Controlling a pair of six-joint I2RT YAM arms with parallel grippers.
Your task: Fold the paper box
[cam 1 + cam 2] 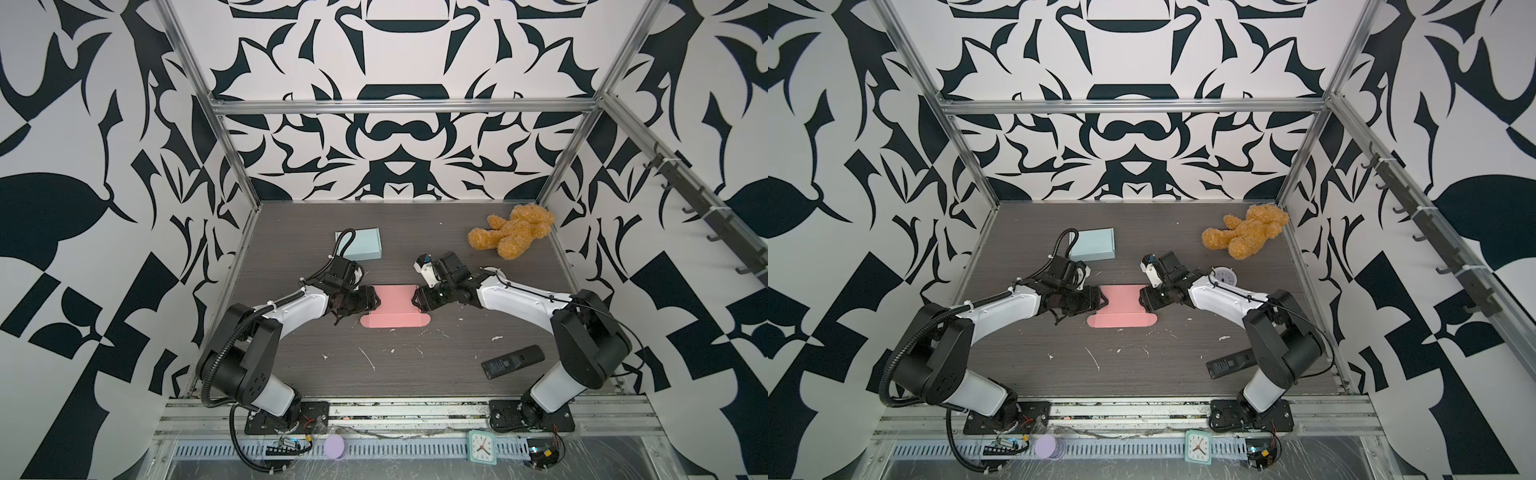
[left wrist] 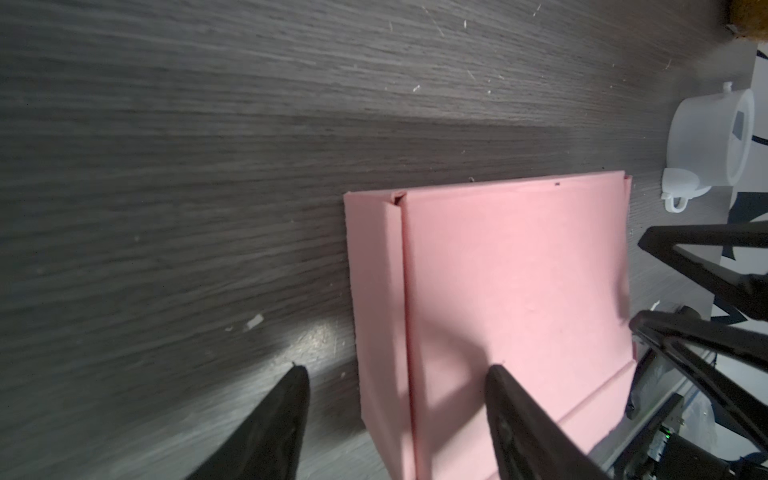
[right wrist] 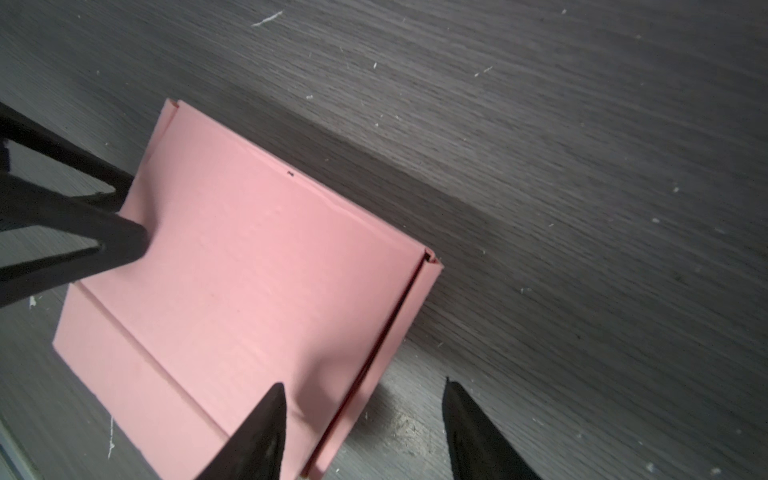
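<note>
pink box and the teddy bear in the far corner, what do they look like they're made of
Pink box: thin paperboard, it seems, with a matte finish; it shows sharp pressed creases and flat-folded side flaps. Teddy bear: plush fabric with a curly golden-brown pile; what fills it cannot be seen.

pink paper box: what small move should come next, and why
Probably close both now: the left gripper and right gripper each stand open astride a side flap of the pink paper box, one fingertip over the panel, one over the table, ready to pinch.
</note>
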